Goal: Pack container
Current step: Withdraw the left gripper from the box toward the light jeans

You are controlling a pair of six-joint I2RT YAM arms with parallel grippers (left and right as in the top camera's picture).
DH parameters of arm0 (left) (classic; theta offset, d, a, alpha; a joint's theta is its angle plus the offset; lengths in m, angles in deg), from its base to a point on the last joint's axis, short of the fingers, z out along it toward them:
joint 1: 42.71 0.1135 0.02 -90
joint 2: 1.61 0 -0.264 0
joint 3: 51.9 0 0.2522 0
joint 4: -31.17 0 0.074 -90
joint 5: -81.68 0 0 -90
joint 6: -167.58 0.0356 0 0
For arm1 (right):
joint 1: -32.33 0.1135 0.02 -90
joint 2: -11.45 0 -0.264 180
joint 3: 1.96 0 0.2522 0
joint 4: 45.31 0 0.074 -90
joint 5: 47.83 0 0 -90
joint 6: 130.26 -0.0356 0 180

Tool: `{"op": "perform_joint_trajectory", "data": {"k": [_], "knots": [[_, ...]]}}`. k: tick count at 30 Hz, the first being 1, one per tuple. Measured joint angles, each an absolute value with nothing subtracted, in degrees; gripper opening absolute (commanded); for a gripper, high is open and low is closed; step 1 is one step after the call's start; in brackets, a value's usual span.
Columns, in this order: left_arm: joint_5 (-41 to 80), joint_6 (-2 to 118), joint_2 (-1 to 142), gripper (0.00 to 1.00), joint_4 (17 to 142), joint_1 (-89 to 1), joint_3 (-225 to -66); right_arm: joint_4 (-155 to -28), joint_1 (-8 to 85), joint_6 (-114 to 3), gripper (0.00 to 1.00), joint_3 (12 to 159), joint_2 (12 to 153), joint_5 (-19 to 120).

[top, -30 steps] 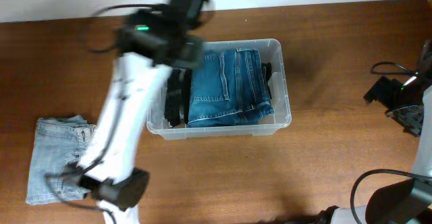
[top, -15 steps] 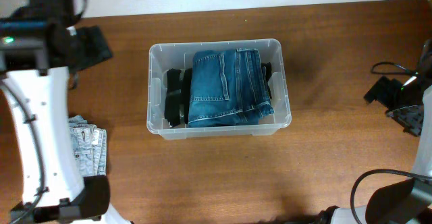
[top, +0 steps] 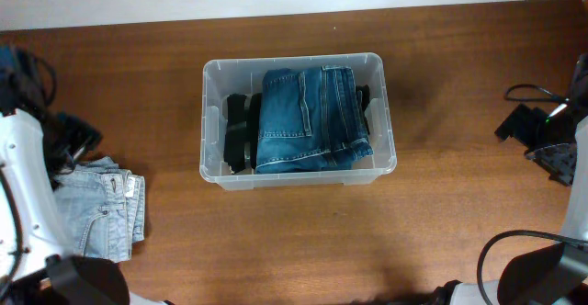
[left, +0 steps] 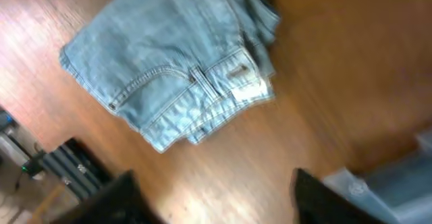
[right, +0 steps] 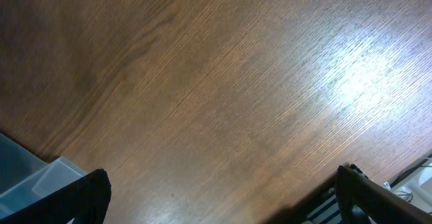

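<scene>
The clear plastic container [top: 390,112] sits mid-table and holds folded dark blue jeans [top: 310,117] over black clothing [top: 238,130]. A corner of it shows in the left wrist view [left: 378,177] and in the right wrist view [right: 34,177]. Folded light blue jeans [top: 106,213] lie on the table at the left, also in the left wrist view [left: 175,69]. My left gripper [left: 212,204] is open and empty above the light jeans. My right gripper [right: 223,197] is open and empty over bare table at the far right.
The left arm [top: 23,176] runs down the left edge beside the light jeans. The right arm and its cable [top: 542,130] sit at the right edge. A dark base with cables [left: 61,166] lies off the table's edge.
My left arm has swung from over the container's left side out to the far left edge of the table. The light jeans are still partly covered. The right arm has not moved.
</scene>
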State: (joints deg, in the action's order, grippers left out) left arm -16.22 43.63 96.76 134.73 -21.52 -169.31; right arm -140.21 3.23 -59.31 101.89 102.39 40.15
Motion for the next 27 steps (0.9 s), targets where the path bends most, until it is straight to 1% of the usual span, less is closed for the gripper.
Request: {"op": "perform_joint_trajectory", "data": {"k": [1, 2, 4, 5, 12, 15, 20, 27], "knots": [[-15.8, 42.9, 96.8, 0.45, 132.6, -20.2, -166.8, -140.2, 3.2, -59.3, 0.98, 101.9, 102.4, 40.2], [-15.4, 42.5, 96.8, 0.34, 130.9, -19.0, -164.7, -140.2, 3.2, -59.3, 0.98, 101.9, 102.4, 40.2], [-14.1, 41.9, 96.8, 0.07, 127.9, -16.7, -160.8, -140.2, 3.2, -59.3, 0.98, 101.9, 102.4, 40.2], [-13.4, 41.7, 96.8, 0.01, 126.7, -15.5, -159.0, -140.2, 3.2, -59.3, 0.98, 101.9, 102.4, 40.1], [-10.2, 41.3, 96.7, 0.01, 117.6, -6.6, -147.3, -140.2, 3.2, -59.3, 0.98, 101.9, 102.4, 40.2], [-10.0, 41.3, 96.7, 0.01, 114.0, -4.7, -143.4, -140.2, 3.2, -59.3, 0.98, 101.9, 102.4, 40.2], [-9.8, 41.3, 96.7, 0.01, 107.1, -3.8, -137.5, -140.2, 3.2, -59.3, 0.98, 101.9, 102.4, 40.1], [-9.5, 40.4, 96.7, 0.01, 101.4, -3.8, -132.3, -140.2, 3.2, -59.3, 0.98, 101.9, 102.4, 40.2]]}}
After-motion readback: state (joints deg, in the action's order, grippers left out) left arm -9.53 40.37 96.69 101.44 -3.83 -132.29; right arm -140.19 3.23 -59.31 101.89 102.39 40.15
